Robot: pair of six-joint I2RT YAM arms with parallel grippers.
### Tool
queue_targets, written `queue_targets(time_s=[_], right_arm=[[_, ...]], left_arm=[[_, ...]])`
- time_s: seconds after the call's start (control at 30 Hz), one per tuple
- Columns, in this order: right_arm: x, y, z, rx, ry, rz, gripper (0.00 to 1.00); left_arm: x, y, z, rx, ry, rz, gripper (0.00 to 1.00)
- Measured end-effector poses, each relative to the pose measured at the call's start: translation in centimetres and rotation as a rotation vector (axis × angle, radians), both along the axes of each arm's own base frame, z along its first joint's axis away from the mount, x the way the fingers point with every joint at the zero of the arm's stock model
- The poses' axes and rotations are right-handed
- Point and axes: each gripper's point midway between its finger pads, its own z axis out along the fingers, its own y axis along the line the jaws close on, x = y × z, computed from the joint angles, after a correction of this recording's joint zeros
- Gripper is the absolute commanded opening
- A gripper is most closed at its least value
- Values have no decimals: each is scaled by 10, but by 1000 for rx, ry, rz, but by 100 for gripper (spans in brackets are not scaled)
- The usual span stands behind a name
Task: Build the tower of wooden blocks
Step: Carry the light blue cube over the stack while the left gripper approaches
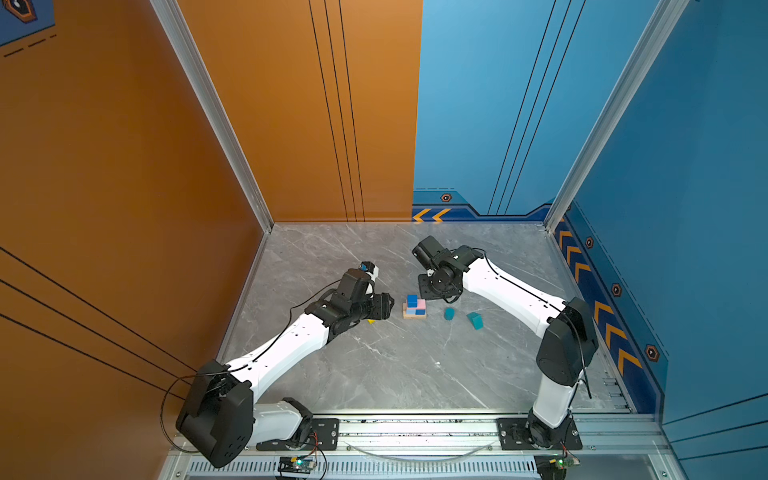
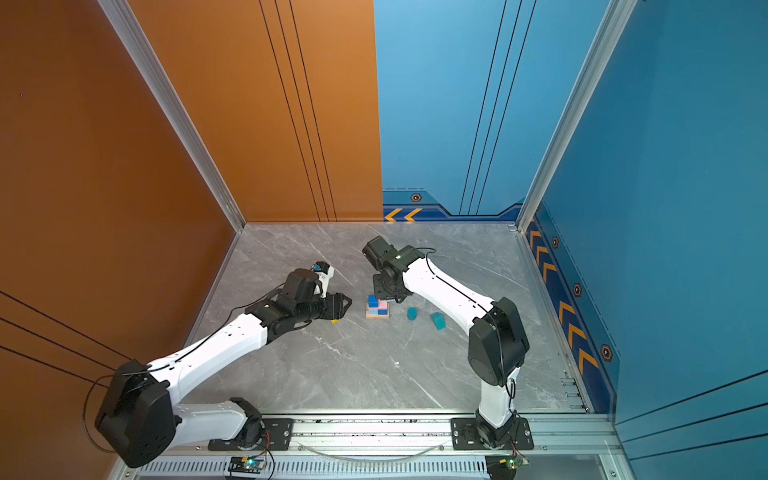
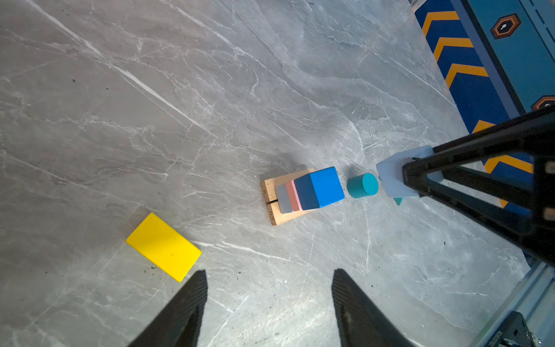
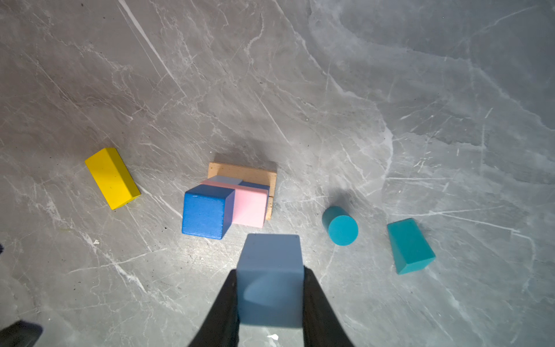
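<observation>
**Q:** Where did things stand at this entry?

**Op:** The tower (image 1: 414,308) sat mid-table. It had a tan wooden plank base (image 4: 243,172), a blue layer, then the pink wooden slab (image 4: 250,207). One dark blue wooden cube (image 4: 205,211) sat on the slab's 9 o'clock half in a top view. My right gripper (image 4: 270,272) was clamped on the light blue wooden cube (image 3: 392,177), at about 1 o'clock of the tower and clear of it.

**Q:** And your left?

**Op:** The left gripper (image 3: 269,273) stood wide and empty by the yellow wooden bar (image 3: 163,246), at 9 o'clock of the tower.

**Q:** How did you mean to seat the cube?

**Op:** My judgement was to carry it over the slab's bare 3 o'clock half and square its faces to the dark cube. Then I would lower it straight and release only once it bore weight. The main risk I noted was a finger brushing the dark cube and shoving the stack. The teal wooden cylinder (image 4: 341,226) and teal wooden prism (image 4: 410,246) lay at 3 o'clock, so I ruled out a low approach from there.
</observation>
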Motion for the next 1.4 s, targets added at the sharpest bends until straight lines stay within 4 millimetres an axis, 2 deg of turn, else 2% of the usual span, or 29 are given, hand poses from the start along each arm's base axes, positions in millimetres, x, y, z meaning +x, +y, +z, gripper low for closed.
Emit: queue_targets(time_s=[0.33, 0.63, 0.97, 1.4], right_arm=[[4, 8, -22, 4, 32, -16, 20], [5, 8, -23, 8, 30, -21, 22], [6, 11, -35, -1, 53, -23, 25], [18, 3, -38, 18, 53, -68, 26]], left_arm=[[0, -2, 0, -7, 3, -9, 68], [5, -9, -1, -6, 15, -20, 68], [4, -15, -1, -7, 22, -38, 67], [3, -17, -7, 6, 37, -50, 67]])
